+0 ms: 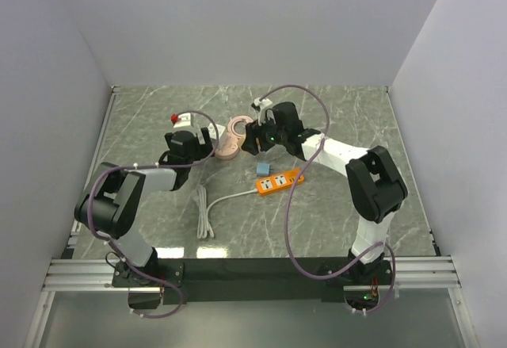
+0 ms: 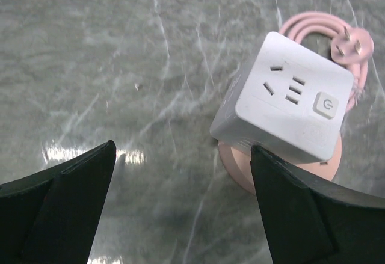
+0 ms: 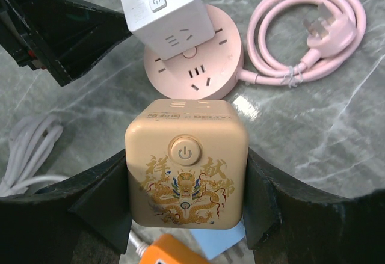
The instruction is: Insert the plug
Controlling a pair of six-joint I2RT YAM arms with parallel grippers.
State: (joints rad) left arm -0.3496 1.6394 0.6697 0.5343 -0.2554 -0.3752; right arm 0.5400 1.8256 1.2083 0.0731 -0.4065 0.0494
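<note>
Beige cube (image 3: 185, 165), round button (image 3: 184, 151): a power sign, a ring with a short stroke at its top.
Beige cube, upper edge: one line of small gold print. The Latin part seems to read "DELIXI"; the characters before it are too small to tell.
Beige cube, front face: large gold Chinese characters on either side of a dragon drawing (image 3: 186, 193), "祥" at the left and what looks like "献瑞" at the right.
White cube (image 2: 289, 98), square button (image 2: 325, 104): a grey power sign.

Cream cube plug (image 3: 186, 174) with gold dragon print, white cube (image 3: 162, 11), pink round socket (image 3: 201, 71), orange strip (image 1: 279, 182), grey marbled table (image 1: 348, 118).
</note>
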